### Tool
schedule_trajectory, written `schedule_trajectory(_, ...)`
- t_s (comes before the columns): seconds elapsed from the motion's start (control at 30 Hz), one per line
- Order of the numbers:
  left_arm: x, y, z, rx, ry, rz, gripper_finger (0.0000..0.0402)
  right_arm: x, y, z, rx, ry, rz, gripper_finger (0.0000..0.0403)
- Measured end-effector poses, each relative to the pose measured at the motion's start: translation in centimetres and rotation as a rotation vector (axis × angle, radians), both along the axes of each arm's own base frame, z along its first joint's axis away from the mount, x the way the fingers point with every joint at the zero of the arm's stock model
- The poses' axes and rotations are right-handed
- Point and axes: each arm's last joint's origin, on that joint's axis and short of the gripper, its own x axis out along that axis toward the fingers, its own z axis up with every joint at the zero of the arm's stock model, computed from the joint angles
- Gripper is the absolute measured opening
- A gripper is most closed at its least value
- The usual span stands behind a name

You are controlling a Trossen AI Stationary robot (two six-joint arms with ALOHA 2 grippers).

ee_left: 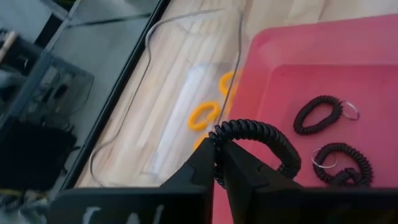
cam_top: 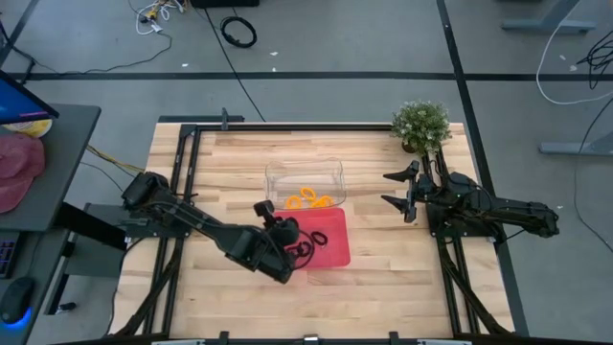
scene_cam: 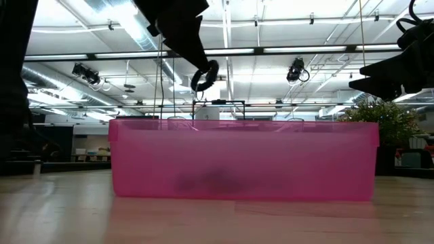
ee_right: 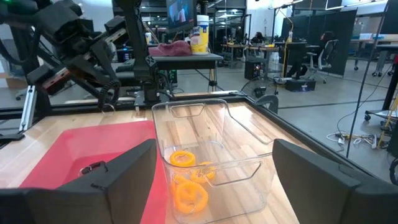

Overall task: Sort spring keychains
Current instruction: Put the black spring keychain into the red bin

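My left gripper is above the red tray and shut on a black spring keychain, also seen high over the tray in the low view. Two more black keychains lie flat on the tray's floor. Several orange keychains lie on the bottom of the clear bin, which stands just beyond the tray. My right gripper waits open to the right of the bin, touching nothing. My left gripper pinches the black keychain's coiled cord at one side of its loop between the two fingertips. The rest of the loop arcs away from the fingers. The keychain is lifted clear of the tray, hanging at the fingers' ends.
A small potted plant stands at the table's far right corner, behind my right arm. Bare wooden tabletop lies to the right of and nearer than the tray. A black metal frame runs along the table's left and far edges.
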Motion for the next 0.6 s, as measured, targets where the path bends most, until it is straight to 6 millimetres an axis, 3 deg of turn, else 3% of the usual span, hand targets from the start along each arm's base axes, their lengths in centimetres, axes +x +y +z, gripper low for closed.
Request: schedule_trajectory(0.6, 0.34, 0.09, 0.11, -0.007, 0.000, -0.021, 0.0099, 0.00, 0.00, 0.00, 0.000, 0.000, 0.000, 0.0324)
